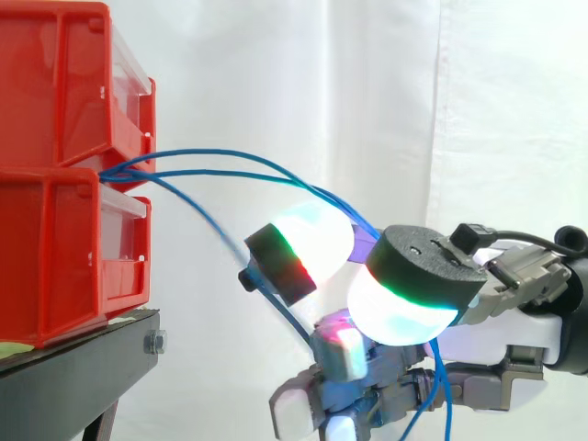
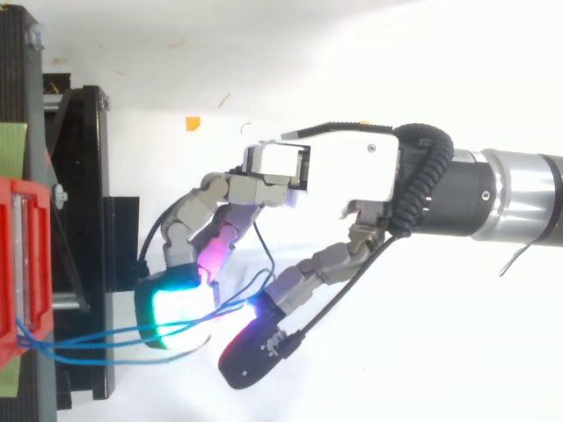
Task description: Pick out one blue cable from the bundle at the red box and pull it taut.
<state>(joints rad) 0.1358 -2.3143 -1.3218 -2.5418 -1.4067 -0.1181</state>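
Fingers [image 1: 404, 303] curl round blue cables [image 1: 225, 172] from red box [image 1: 64, 92].

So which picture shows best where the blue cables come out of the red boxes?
The side view: the blue cables leave the gap between the two stacked red boxes and arc towards the hand. The top view shows them from above as thin lines between the boxes' edge and the hand.
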